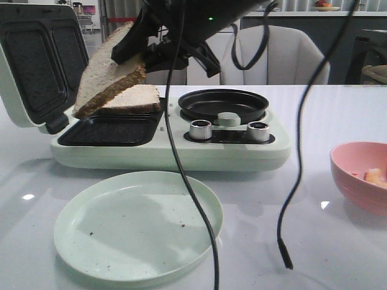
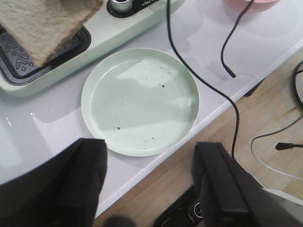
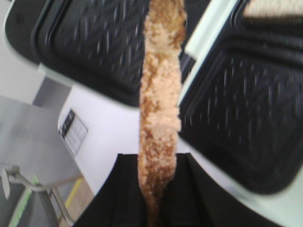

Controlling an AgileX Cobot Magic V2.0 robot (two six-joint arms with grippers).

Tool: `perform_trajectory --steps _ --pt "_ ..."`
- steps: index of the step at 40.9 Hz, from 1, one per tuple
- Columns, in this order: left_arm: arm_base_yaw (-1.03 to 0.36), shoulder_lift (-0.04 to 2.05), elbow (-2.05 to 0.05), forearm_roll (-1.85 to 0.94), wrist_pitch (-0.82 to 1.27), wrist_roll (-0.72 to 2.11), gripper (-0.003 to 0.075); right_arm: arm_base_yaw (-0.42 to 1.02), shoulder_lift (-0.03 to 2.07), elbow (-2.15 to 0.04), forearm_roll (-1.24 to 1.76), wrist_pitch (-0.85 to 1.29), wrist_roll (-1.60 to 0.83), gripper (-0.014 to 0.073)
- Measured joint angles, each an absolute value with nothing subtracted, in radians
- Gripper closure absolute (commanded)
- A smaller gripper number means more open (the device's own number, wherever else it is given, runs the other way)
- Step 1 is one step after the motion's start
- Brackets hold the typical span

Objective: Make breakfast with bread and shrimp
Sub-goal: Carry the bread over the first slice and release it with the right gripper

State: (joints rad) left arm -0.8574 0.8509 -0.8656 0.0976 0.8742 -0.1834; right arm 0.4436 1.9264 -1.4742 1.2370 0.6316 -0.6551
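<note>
My right gripper [image 1: 134, 53] is shut on one slice of bread [image 1: 109, 72] and holds it tilted above the open sandwich maker's [image 1: 169, 148] left grill plate. In the right wrist view that slice's crust edge [image 3: 160, 94] stands between the fingers of the right gripper [image 3: 156, 189]. A second slice [image 1: 136, 98] lies on the back of the grill plate. Pieces of shrimp [image 1: 375, 176] sit in a pink bowl [image 1: 357, 181] at the right. My left gripper [image 2: 149, 182] is open and holds nothing, hanging over the table's front edge near the pale green plate [image 2: 142, 101].
The pale green plate [image 1: 139, 226] lies in front of the sandwich maker with only crumbs on it. A small black pan [image 1: 224, 104] and two knobs sit on the maker's right half; its lid [image 1: 36, 60] stands open at the left. Two black cables [image 1: 187, 181] hang over the table.
</note>
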Motion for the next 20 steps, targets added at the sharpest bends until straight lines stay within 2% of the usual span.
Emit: perform_trajectory --steps 7,10,12,16,20 --pt "-0.857 0.851 -0.866 0.098 0.874 -0.183 0.0263 0.444 2.074 -1.614 1.285 0.605 -0.655 0.0398" --pt "-0.857 0.851 -0.866 0.098 0.874 -0.183 0.0263 0.444 2.123 -1.659 1.287 0.601 -0.655 0.0354" --pt "-0.857 0.851 -0.866 0.098 0.874 -0.183 0.0264 0.444 2.154 -1.678 1.287 0.600 -0.655 0.0286" --pt "-0.857 0.851 -0.866 0.098 0.874 -0.183 0.0263 0.444 2.191 -1.695 1.287 0.599 -0.655 0.0088" --pt "-0.857 0.851 -0.866 0.098 0.874 -0.183 0.0263 0.444 2.214 -1.700 1.287 0.599 -0.655 -0.0032"
